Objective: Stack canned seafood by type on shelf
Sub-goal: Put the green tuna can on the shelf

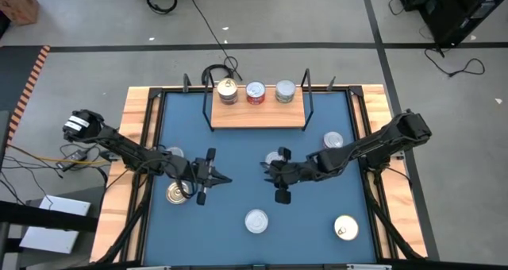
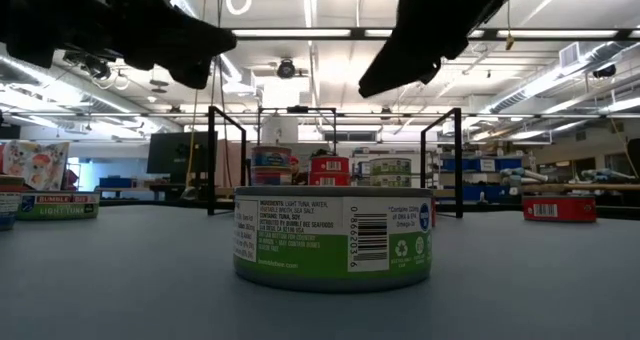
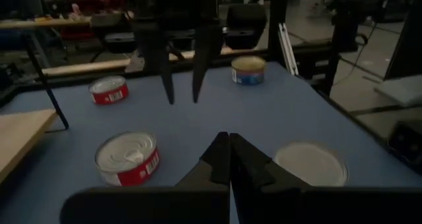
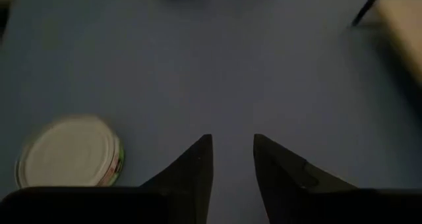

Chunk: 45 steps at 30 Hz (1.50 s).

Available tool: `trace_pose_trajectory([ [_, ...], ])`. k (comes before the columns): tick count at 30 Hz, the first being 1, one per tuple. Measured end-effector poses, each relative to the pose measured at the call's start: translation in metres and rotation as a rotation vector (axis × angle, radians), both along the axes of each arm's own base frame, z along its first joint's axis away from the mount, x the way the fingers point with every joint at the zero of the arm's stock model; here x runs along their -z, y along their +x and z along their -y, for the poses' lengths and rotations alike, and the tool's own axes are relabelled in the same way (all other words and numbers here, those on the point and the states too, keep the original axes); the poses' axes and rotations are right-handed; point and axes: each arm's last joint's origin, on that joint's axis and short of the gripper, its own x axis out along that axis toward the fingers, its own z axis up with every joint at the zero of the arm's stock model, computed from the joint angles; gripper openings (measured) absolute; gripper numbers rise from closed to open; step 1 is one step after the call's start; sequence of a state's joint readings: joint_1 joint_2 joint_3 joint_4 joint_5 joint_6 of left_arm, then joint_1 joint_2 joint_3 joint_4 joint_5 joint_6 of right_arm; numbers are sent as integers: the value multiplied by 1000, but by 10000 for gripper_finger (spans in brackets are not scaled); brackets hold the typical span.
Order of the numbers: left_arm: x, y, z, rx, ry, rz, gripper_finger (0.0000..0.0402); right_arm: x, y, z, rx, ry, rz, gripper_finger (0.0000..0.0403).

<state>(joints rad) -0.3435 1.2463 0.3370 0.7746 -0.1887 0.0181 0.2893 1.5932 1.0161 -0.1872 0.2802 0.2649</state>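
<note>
Left gripper (image 1: pixel 225 179): closed, empty, facing the right one.
Right gripper (image 1: pixel 267 168): fingers slightly parted, empty.
Silver-lidded tin (image 1: pixel 256 221): near, between both grippers.

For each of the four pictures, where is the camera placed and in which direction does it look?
High view: above the table, looking straight down; both arms, the shelf, left claw, right claw.
Low view: at tabletop height, looking level at a green-labelled tin; arms overhead.
Left wrist view: past the shut left claw, facing the right claw.
Right wrist view: looking down on the blue table past its open fingers.
Shared: high and low views both show the shelf.
</note>
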Motion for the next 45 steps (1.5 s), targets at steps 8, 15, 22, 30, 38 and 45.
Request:
trace_pose_trajectory([
  [8, 10, -2, 0, 16, 23, -102, 3, 20, 29, -23, -84, 143, -171, 120],
  [15, 11, -2, 0, 16, 26, -111, 3, 33, 49, -37, -67, 235, -285, 118],
  [22, 11, -2, 0, 23, 63, -108, 3, 53, 59, -44, -51, 370, -350, 117],
  [30, 12, -2, 0, 24, 75, -116, 3, 65, 63, -47, -52, 432, -376, 99],
  [38, 14, -3, 0, 24, 81, -139, 3, 62, 62, -42, -50, 396, -378, 8],
  [45, 15, -3, 0, 23, 79, -142, 3, 56, 59, -37, 2, 351, -376, 7],
])
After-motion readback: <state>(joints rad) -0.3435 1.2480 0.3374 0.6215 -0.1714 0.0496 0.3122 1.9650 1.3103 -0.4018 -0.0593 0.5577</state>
